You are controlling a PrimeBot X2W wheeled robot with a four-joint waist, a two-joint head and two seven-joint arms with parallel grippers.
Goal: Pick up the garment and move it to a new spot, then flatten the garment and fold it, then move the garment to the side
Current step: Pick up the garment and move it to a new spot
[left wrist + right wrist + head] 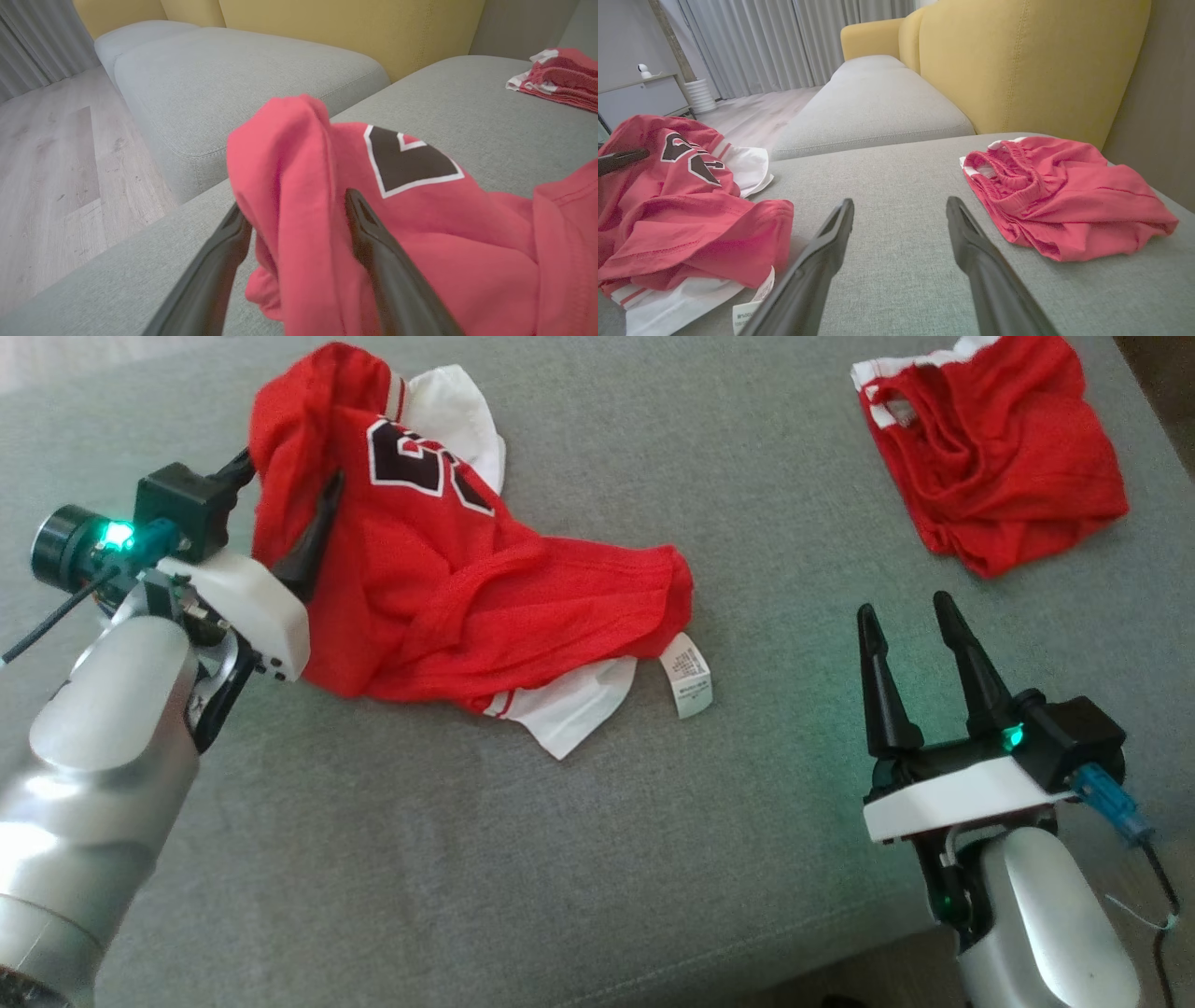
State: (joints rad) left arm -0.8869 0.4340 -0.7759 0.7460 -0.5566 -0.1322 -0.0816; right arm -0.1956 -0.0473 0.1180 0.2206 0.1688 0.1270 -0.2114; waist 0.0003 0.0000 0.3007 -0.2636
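Garment (448, 588): black numeral (415, 462) half-hidden (tag (689, 681) print unreadable); left gripper (295, 207) splayed astride it, right gripper (904, 607) splayed.

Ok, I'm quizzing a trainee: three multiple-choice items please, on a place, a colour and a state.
1. Where do the red shorts lie? A) at the far right of the cushion B) in a basket C) on the floor
2. What colour are the sleeves of the jersey? A) black B) white C) yellow
3. How does the left gripper stand? A) shut on the label B) open over bare cushion C) open, a jersey fold between its fingers
Answers: 1 A, the head view shows them upper right; 2 B, white cloth sticks out beside the red; 3 C, the left wrist view shows fingers apart either side of the fold.
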